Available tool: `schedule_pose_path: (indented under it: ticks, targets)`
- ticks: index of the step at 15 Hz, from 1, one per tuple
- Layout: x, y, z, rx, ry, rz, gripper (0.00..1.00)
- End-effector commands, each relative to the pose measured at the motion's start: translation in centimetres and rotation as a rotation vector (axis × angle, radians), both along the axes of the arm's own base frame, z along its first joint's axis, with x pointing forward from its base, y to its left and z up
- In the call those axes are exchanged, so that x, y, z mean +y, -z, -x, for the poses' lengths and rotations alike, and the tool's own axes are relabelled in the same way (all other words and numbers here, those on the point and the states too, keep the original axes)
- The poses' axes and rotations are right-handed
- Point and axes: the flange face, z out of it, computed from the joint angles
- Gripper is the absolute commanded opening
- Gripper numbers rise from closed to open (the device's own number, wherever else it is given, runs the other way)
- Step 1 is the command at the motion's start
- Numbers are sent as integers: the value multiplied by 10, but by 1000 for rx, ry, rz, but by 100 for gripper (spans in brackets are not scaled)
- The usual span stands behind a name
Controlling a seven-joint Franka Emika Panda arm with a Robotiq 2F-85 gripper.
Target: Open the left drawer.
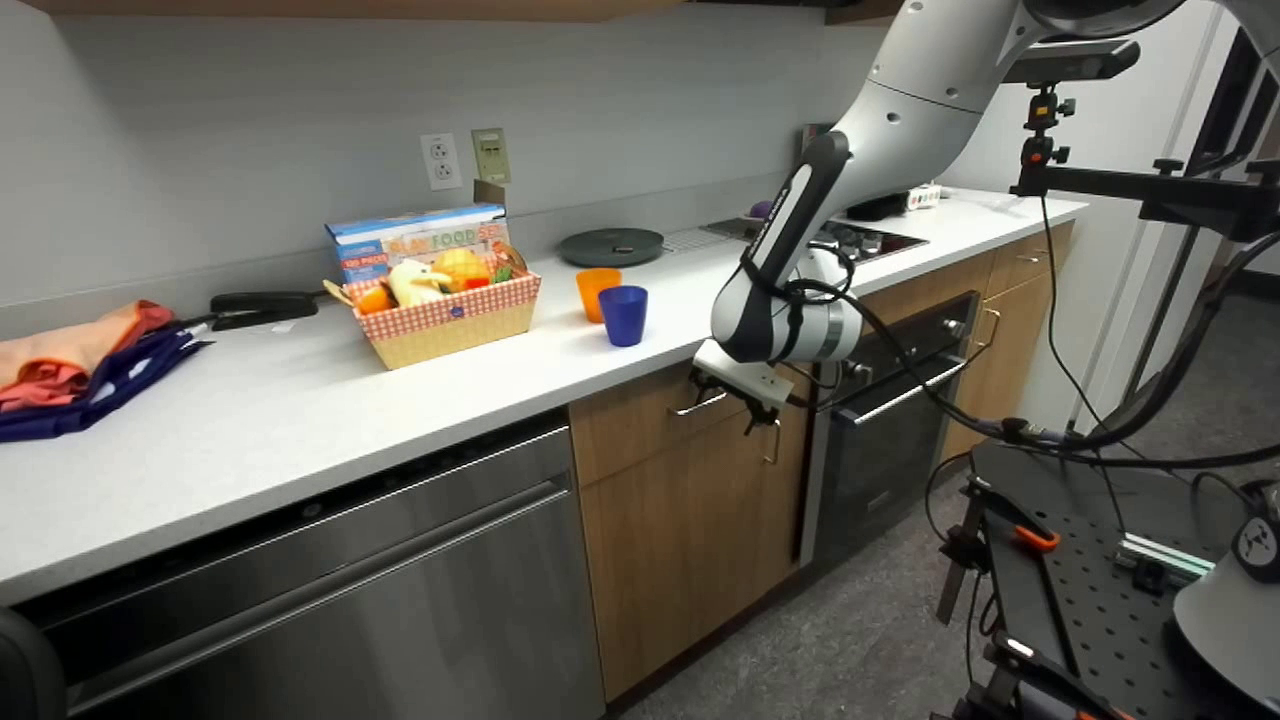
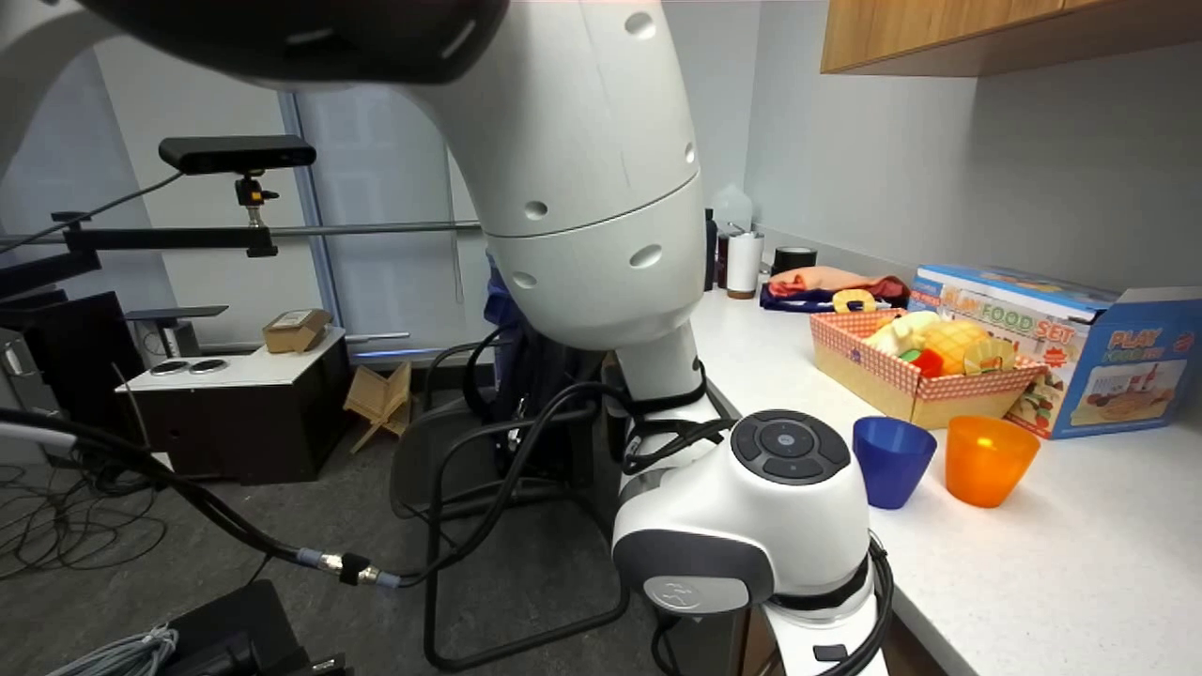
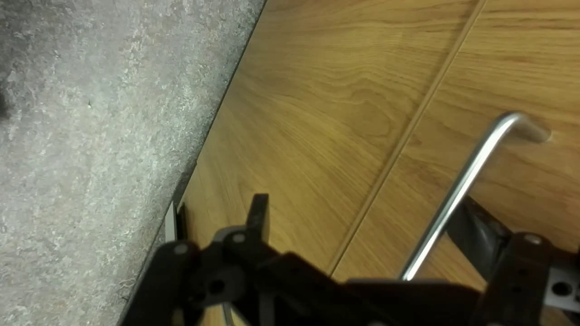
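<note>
Seemingly, the spread jaws are straddling the handle (image 3: 461,188) of the left drawer (image 1: 645,418), closed beneath the worktop (image 1: 300,420) left of the oven (image 1: 880,470), so a grasp is being prepared, next calling for a pinch and pull.

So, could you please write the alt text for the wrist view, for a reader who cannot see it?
Open black gripper with the silver handle of a wooden drawer between its fingers, one apparently behind the handle. The drawer looks closed; a wooden door adjoins it, and speckled grey floor fills the left side.
</note>
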Motion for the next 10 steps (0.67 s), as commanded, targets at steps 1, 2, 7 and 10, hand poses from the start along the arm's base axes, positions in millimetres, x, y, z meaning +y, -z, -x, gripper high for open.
schedule_pose_path:
  ticks: [1,2,7,10]
  targets:
    - [-7,15,2,2,31,-28,100]
    - [-7,15,4,8,32,-38,100]
    - [-3,20,20,27,25,-101,100]
    - [5,18,31,25,18,-155,100]
